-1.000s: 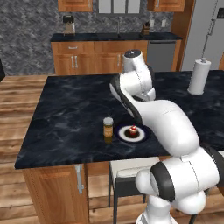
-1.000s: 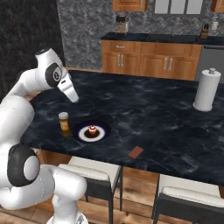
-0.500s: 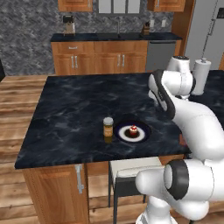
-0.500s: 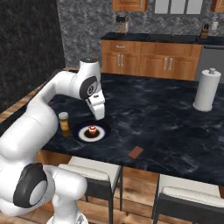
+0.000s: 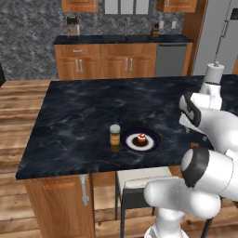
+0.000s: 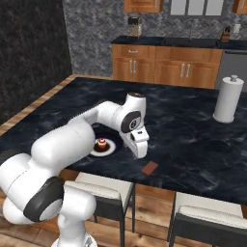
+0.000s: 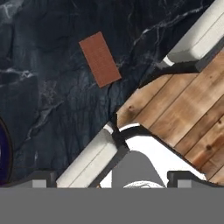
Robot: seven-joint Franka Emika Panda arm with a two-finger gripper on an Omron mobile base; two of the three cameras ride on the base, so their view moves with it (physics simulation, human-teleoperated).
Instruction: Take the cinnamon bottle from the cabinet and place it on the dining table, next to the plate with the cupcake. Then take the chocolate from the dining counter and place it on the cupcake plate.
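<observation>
**End effector spread above the chocolate at the table's near edge**

The chocolate [image 6: 150,168] lies flat near the table [image 6: 193,140] front edge, dark surface bare around it. The end effector [image 6: 139,147], spread and empty, hangs just beside it. The cinnamon bottle [image 5: 115,137] stands just left of the cupcake plate [image 5: 140,140].

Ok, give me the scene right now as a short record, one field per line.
cinnamon bottle: upright on the dark counter, left of the plate
plate: holds the cupcake
chocolate: flat on the counter near its front edge, untouched
gripper: open, empty, above the counter between plate and chocolate
paper towel roll: upright, far side
</observation>
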